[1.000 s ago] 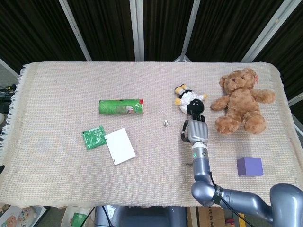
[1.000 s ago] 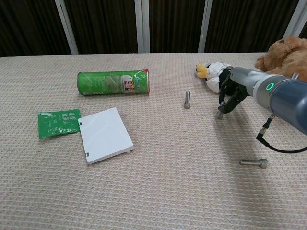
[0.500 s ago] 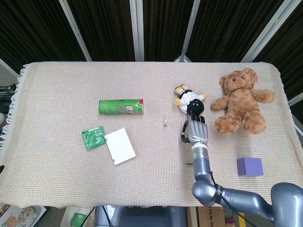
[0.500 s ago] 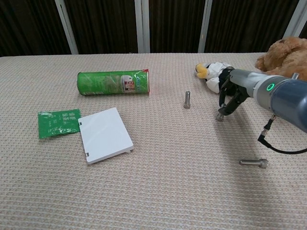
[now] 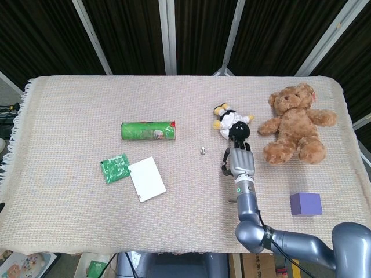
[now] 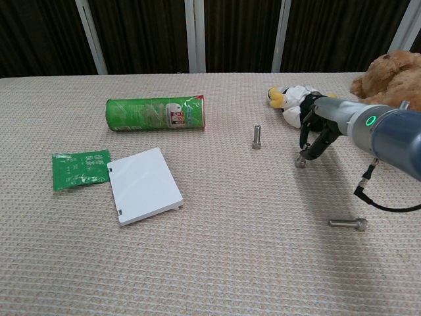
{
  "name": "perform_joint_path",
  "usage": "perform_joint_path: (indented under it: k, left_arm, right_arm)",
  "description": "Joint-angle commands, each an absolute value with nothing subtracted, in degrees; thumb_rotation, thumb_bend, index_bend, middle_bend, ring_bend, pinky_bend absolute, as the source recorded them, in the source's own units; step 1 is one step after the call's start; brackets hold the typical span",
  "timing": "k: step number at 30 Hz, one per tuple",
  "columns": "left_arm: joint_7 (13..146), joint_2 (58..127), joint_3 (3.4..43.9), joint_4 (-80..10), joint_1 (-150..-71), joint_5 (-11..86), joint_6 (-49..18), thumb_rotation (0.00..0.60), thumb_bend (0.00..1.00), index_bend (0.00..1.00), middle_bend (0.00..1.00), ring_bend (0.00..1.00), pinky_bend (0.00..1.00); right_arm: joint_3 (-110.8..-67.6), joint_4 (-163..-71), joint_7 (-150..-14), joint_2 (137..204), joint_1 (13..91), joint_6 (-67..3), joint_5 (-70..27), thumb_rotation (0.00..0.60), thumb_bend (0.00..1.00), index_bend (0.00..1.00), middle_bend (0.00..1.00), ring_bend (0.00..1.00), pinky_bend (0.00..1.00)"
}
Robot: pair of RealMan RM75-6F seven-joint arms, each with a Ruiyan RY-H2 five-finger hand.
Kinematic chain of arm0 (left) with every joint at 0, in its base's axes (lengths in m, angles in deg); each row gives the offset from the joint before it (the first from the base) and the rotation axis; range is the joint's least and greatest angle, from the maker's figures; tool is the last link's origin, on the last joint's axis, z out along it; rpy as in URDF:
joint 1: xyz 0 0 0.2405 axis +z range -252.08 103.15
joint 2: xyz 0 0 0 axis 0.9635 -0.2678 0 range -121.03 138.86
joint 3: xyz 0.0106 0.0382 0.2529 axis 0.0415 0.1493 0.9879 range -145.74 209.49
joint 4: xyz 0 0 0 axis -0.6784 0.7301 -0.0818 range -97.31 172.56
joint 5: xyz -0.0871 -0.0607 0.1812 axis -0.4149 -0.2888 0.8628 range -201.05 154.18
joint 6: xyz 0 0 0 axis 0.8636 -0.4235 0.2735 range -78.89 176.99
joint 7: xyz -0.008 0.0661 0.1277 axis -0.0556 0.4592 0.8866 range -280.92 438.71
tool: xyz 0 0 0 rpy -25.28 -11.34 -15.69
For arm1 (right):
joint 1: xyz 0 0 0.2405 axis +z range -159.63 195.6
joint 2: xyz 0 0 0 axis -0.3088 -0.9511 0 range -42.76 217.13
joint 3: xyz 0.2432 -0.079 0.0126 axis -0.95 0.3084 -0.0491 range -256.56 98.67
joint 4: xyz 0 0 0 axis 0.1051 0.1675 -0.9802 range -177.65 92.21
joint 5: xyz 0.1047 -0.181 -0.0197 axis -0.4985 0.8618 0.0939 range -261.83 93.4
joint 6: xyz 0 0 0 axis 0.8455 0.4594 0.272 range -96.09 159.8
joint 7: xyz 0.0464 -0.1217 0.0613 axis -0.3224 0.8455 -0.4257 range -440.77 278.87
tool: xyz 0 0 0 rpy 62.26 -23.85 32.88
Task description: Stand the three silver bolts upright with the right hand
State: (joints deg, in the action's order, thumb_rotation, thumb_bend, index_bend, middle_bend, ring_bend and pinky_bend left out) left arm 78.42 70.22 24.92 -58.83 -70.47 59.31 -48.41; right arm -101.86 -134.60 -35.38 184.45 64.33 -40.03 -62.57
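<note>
Lowered slightly since the earlier frame: right hand (image 6: 314, 135), right of centre, fingers closed on a bolt (image 6: 301, 158) whose lower end meets the cloth (image 6: 217, 263). Standing upright at centre: second bolt (image 6: 256, 137). Lying flat at lower right: third bolt (image 6: 348, 224). Lying sideways at upper left: green can (image 6: 156, 113), contents hidden. Left hand out of frame.

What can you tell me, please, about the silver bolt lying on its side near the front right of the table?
The lying bolt is a short silver metal fastener with a plain shank and a thicker cylindrical head at its right end. It lies flat on the woven beige tablecloth, its length running roughly left to right in the chest view. Nothing touches it but the cloth; the right robot hand is farther back, apart from it. The head view hardly shows it.
</note>
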Motion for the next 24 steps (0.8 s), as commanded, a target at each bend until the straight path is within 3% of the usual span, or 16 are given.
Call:
perform_joint_path:
  k: [1, 5, 10, 13, 19, 24]
  left_arm:
    - [78.4, 70.2, 24.9, -58.8, -70.5, 59.3, -48.4, 0.6, 0.12, 0.2, 0.04, 0.0, 0.17]
    - [78.4, 70.2, 24.9, -58.8, -70.5, 59.4, -48.3, 0.6, 0.12, 0.2, 0.04, 0.0, 0.17]
    - [78.3, 70.2, 24.9, -58.7, -70.4, 59.3, -48.5, 0.6, 0.12, 0.2, 0.04, 0.0, 0.17]
    - [78.3, 70.2, 24.8, -58.7, -70.5, 59.2, -48.4, 0.6, 0.12, 0.2, 0.04, 0.0, 0.17]
    - [78.4, 70.3, 24.9, -58.7, -70.6, 59.4, -48.3, 0.6, 0.12, 0.2, 0.04, 0.0, 0.17]
    - [78.4, 70.3, 25.0, -58.8, -70.4, 59.7, -48.6, 0.6, 0.12, 0.2, 0.04, 0.0, 0.17]
  right_arm:
    - [-101.7, -134.8, -35.2, 184.2, 64.4, -40.0, -62.7, 0.6, 0.38, 0.52, 0.0, 0.0, 0.06]
    - [-101.1, -135.4, -34.8, 183.8, 64.6, -40.2, -62.5, 0.6, 0.37, 0.47, 0.0, 0.0, 0.05]
    - [-101.0, -136.4, -34.8, 183.1, 64.7, -40.5, -62.3, 0.6, 0.27, 0.33, 0.0, 0.0, 0.04]
    - [-101.4, -137.5, -35.7, 182.0, 64.4, -41.3, -61.2, 0.6, 0.26, 0.26, 0.0, 0.0, 0.04]
    - [-101.4, -143.8, -38.2, 177.5, 62.1, -43.7, -57.1, 0.6, 0.26, 0.24, 0.0, 0.0, 0.04]
    - [-98.9, -152.7, -40.8, 170.9, 57.8, -45.9, -51.8, 0.6, 0.26, 0.24, 0.0, 0.0, 0.04]
